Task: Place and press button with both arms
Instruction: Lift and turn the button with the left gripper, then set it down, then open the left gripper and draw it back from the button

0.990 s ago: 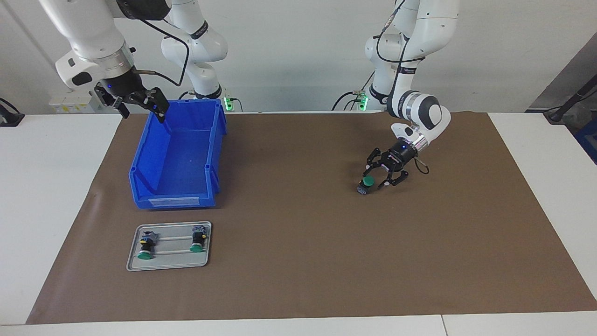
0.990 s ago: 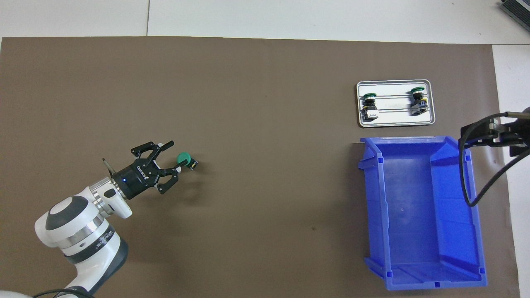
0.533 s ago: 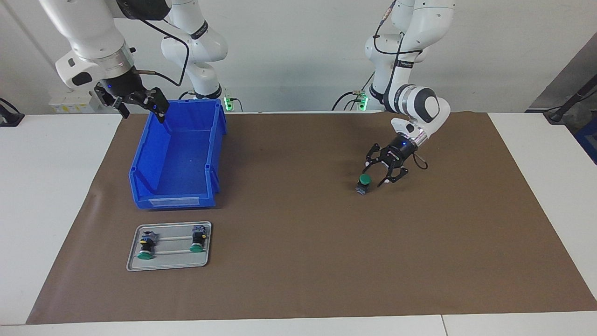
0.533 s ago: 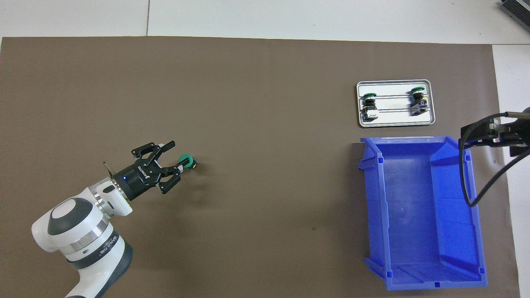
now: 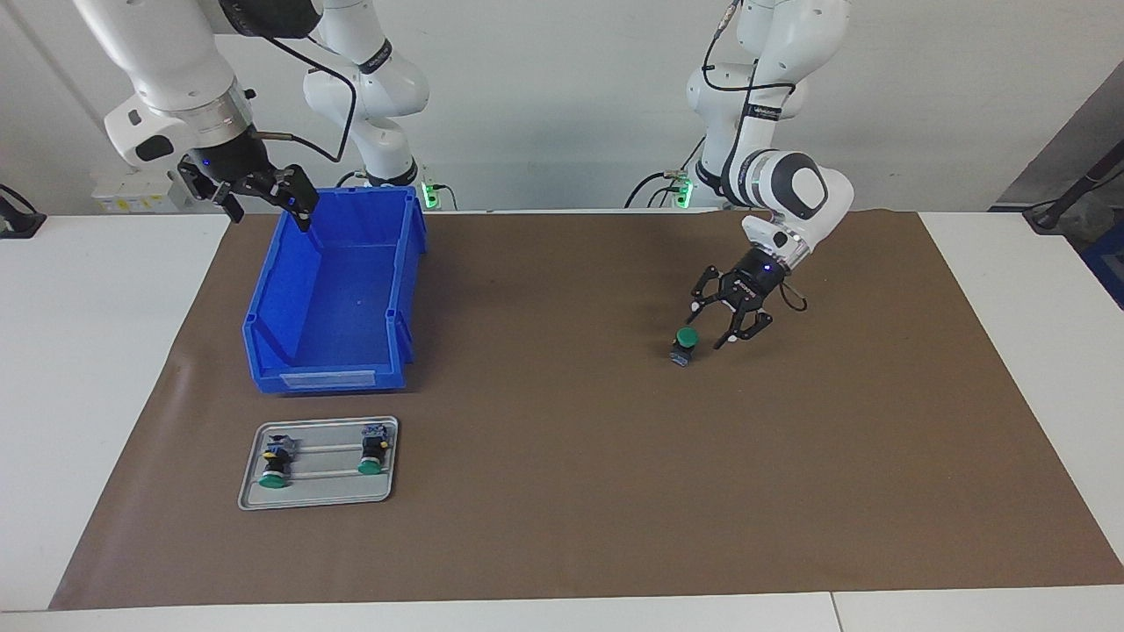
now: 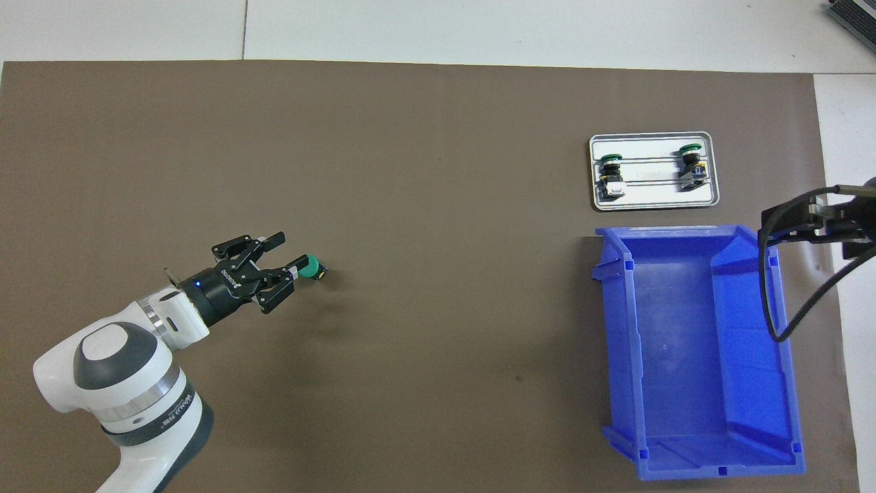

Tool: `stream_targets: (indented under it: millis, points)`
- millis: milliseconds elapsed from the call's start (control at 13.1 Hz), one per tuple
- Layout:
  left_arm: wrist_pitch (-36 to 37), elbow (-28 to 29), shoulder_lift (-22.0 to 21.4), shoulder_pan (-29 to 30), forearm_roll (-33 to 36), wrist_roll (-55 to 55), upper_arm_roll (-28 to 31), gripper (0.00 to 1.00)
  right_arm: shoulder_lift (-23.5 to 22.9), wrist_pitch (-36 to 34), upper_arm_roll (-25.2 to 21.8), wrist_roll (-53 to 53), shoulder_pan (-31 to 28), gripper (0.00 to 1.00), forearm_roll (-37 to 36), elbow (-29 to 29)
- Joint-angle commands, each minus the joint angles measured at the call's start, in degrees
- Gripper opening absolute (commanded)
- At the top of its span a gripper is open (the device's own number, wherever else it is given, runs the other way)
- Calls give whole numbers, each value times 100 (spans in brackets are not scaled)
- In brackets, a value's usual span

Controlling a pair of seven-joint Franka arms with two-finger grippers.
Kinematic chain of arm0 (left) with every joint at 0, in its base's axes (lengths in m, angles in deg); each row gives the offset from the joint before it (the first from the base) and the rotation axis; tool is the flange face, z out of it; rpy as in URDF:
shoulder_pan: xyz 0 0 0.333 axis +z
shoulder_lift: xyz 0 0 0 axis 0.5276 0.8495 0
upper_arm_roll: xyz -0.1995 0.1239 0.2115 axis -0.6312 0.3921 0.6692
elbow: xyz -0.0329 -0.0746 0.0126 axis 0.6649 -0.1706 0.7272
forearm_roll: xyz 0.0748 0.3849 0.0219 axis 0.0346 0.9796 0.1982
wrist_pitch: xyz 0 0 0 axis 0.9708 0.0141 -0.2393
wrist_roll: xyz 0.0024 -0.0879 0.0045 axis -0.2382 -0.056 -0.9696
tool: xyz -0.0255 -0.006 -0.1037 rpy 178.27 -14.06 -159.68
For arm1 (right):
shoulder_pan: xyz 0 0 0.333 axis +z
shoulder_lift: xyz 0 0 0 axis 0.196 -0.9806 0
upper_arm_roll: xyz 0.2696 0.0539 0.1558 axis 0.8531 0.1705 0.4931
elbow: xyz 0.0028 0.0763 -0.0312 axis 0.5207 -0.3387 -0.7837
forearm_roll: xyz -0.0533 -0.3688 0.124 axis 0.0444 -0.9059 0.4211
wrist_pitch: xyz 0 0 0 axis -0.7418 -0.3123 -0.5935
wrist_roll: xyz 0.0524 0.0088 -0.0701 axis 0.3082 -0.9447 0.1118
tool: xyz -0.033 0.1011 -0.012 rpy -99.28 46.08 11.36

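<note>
1. Left pincer (image 5: 709, 326) open, low over the brown mat (image 5: 562, 491) toward the left arm's end of the table (image 5: 114, 395); fingers spread wide, nothing between them.
2. Compared with a second ago: wrist rolled and drawn back a little toward the robots, forearm lifted, jaw gap barely narrower.
3. The button (image 5: 685, 344) down on the mat, in nearly the same spot as a second ago, green cap up, just beside the tip of one finger; touching or apart, cannot tell.
4. Reads as a release: button placed, no longer carried, pincer clearing away from it.
5. Right pincer (image 5: 263, 200) open, empty, waiting over the end of the blue bin (image 5: 325, 307) nearest the tray; no change over the last second.
6. Two matching buttons (image 5: 320, 463) lying untouched on the grey tray (image 5: 316, 500), farther from the robots than the bin.
7. Meaning for the task: placing looks done or nearly so; pressing not yet done. Probably next, a closed pincer brought down onto the cap, with the small button likely to tip if pushed off-centre.
</note>
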Motion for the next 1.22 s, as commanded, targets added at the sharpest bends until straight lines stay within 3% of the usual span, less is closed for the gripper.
stream_targets:
  millis: [0,229,457,686,838,1143]
  points:
    - [-95,-197,-1,126,770,-630,76,64,82,58,-23,-87,7,100,98,-106]
    - [18,-408,86,355,1797,-1218,76,64,82,58,-23,-87,7,100,107,-106]
    - [800,-724,131,882,3221,-2087,85,62,82,58,-23,-87,7,100,107,-106]
    - [941,-1041,113,1006,4425,-3080,85,64,82,58,-23,-87,7,100,107,-97]
    - [1135,-1252,52,1006,4971,-3801,85,72,82,58,-23,-87,7,100,107,-106]
    - [1056,-1288,-369,997,5930,-5163,85,100,82,58,-23,-87,7,100,107,-106]
